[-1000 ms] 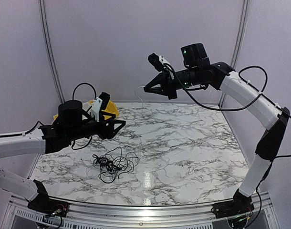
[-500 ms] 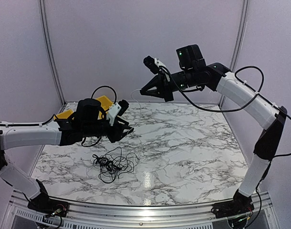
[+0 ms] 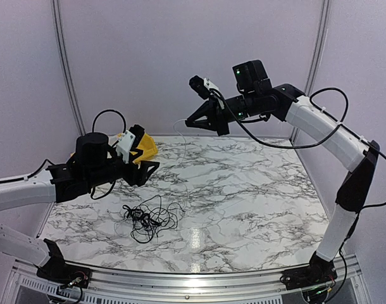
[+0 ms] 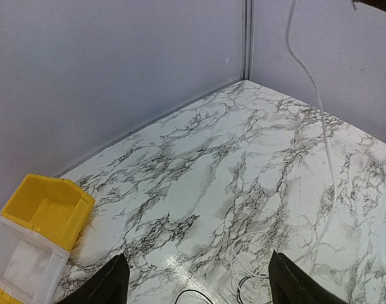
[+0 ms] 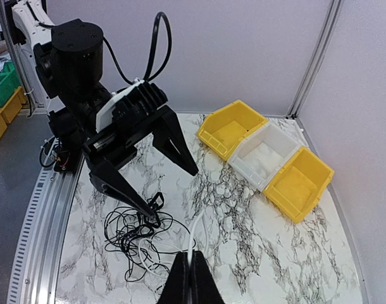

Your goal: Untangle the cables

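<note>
Down at the near side of the marble worktop (image 3: 256, 209), left of centre, we've got the black cables (image 3: 149, 220) lying in one loose knotted heap, thin loops spilling out in every direction. Just beyond the heap and up off the surface, the left end effector (image 3: 149, 172) hovers with its fingers (image 5: 177, 149) spread wide apart and nothing between them; from its own wrist camera we see both dark tips framing bare marble. Right by the tangle a white cable (image 5: 192, 240) lies in a few pale coils on the worktop, and from there it climbs steeply through the air. Further back on the left, a yellow bin (image 5: 234, 130), a white bin (image 5: 262, 155) and a second yellow bin (image 5: 297, 180) sit touching in a row; we can't see anything inside them. Up high over the far edge, the right end effector (image 3: 188, 121) is pinched together on the top end of that white cable, so the strand hangs from its closed tips down towards the heap.
</note>
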Available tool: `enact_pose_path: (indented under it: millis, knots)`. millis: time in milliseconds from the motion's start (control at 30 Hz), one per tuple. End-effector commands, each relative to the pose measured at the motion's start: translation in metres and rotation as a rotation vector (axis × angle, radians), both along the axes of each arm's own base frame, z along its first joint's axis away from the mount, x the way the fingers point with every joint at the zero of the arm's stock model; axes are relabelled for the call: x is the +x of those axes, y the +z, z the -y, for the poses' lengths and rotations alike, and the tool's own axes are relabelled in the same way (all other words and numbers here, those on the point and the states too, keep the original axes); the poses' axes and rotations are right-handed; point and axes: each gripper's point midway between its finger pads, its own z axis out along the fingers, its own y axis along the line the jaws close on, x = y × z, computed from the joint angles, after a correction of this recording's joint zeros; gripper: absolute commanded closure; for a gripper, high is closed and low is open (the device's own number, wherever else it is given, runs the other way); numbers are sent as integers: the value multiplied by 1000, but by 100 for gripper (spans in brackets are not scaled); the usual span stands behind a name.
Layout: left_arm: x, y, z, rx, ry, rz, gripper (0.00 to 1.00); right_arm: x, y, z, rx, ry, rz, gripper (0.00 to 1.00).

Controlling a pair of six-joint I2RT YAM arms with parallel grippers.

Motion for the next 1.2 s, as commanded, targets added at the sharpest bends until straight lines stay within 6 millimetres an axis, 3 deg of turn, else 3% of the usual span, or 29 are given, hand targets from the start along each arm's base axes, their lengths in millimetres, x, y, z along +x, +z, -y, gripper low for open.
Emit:
enact_pose_path:
  millis: [0, 100, 367, 467, 600, 833, 900, 1033, 1067, 1167]
  knots:
    - [-24, -3, 7, -16, -125, -8, 23, 3, 8, -5, 17, -2, 29, 100]
    - [-33, -8, 20, -17, -209, -35, 26, 4, 6, -6, 16, -3, 29, 100]
    - [-32, -21, 48, -4, -306, -67, 41, 4, 7, -6, 17, -5, 29, 100]
    - [-27, -25, 56, 1, -317, -65, 54, 3, 5, -6, 12, -6, 27, 100]
    - [-20, -22, 57, -15, -293, -38, 74, 4, -2, -6, 2, -9, 22, 100]
    - [-9, -19, 52, -43, -221, -20, 91, 5, -10, -8, -5, -6, 8, 100]
    - [-6, -19, 49, -49, -187, -20, 97, 8, -16, -8, -16, -14, 6, 95]
    - [8, -13, 32, -64, -65, -12, 100, 15, -38, -5, -67, -49, 29, 68]
    - [15, -12, 25, -75, -9, -14, 100, 18, -51, -4, -99, -63, 59, 63]
    - [35, -6, -3, -128, 161, -34, 100, 14, -115, -3, -211, -66, 83, 59]
